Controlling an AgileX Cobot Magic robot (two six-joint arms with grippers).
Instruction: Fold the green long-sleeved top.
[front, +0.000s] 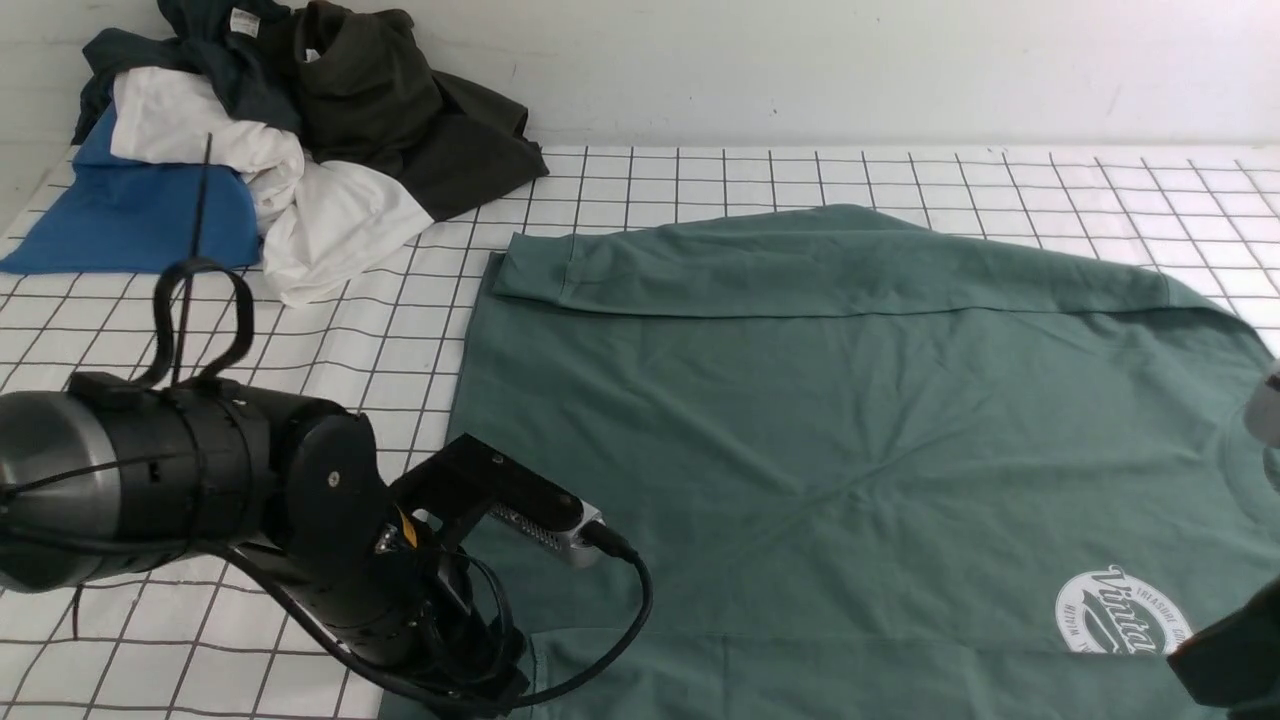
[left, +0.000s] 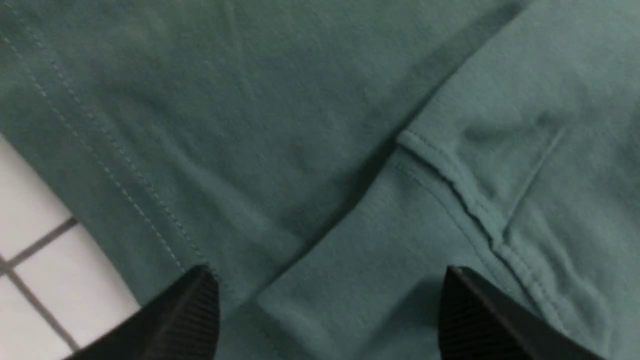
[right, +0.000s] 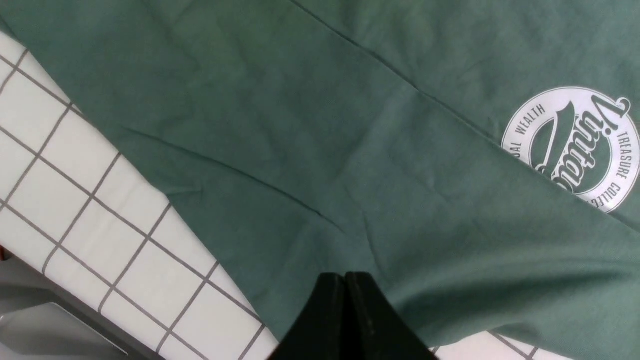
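The green long-sleeved top (front: 800, 420) lies spread flat on the gridded table, with one sleeve (front: 800, 265) folded across its far side and the white oval logo (front: 1120, 612) at the near right. My left arm (front: 330, 520) reaches down at the top's near left corner. In the left wrist view the left gripper (left: 327, 282) is open, and a cuffed sleeve end (left: 400, 240) lies loose between its fingertips (left: 200, 295) on the top's body, close to the stitched hem (left: 125, 195). My right gripper (right: 345, 282) is shut, hovering over the top (right: 350, 150) near its edge.
A heap of other clothes sits at the far left corner: a bright blue piece (front: 130, 215), a white one (front: 300, 215) and a dark olive one (front: 400, 110). The white wall runs behind the table (front: 700, 175). The table's near edge (right: 60, 300) shows in the right wrist view.
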